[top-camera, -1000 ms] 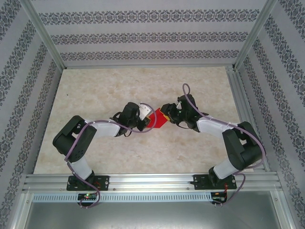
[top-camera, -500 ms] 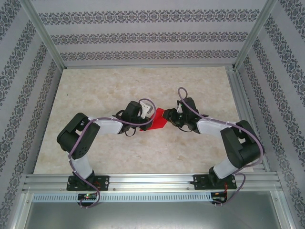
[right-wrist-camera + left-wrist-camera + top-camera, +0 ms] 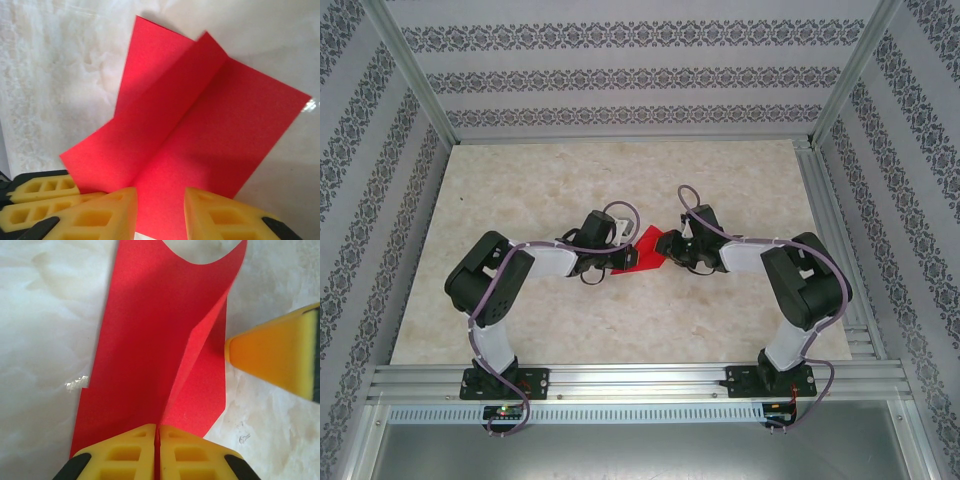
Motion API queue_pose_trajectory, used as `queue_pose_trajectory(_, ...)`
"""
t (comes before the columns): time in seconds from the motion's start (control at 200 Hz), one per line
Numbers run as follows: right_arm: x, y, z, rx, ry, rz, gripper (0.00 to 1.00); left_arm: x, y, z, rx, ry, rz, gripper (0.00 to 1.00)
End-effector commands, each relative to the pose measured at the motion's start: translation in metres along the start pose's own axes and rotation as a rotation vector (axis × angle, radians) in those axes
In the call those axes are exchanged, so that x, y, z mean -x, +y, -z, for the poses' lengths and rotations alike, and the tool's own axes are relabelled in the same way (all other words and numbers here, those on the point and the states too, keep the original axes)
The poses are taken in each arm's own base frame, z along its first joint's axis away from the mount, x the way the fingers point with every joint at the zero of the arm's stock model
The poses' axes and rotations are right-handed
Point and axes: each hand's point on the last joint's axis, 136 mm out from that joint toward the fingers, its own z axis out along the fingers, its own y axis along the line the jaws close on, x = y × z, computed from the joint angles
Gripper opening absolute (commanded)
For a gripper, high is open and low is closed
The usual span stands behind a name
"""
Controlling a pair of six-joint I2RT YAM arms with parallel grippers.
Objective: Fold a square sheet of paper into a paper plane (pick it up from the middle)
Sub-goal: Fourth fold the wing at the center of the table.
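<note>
so in the last second your right arm swung in and the right fingers [image 3: 102, 215] narrowed, but they're spread astride the edge of the square sheet of paper [image 3: 200, 135]. left fingers [image 3: 127, 455] are pinching its crease. it's mid bench [image 3: 520, 190]. one sheet, two arms; looks like a later fold's getting set.
</note>
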Motion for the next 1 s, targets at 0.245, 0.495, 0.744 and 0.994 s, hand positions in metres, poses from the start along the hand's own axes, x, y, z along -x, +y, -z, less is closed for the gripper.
queue_pose_trajectory(0.245,-0.004,-0.015,-0.009,-0.108,0.047,0.020,0.29,0.011,-0.001,0.001,-0.061,0.010,0.143,0.11)
queue_pose_trajectory(0.495,-0.002,-0.023,-0.006,-0.151,0.041,-0.014,0.26,0.016,-0.003,0.002,-0.092,0.013,0.202,0.11)
queue_pose_trajectory(0.744,0.018,0.024,0.015,0.000,-0.025,0.060,0.28,0.017,-0.006,0.001,-0.114,0.054,0.223,0.11)
queue_pose_trajectory(0.994,0.028,0.053,0.015,0.055,-0.041,0.125,0.39,0.018,-0.004,0.001,-0.108,0.060,0.239,0.11)
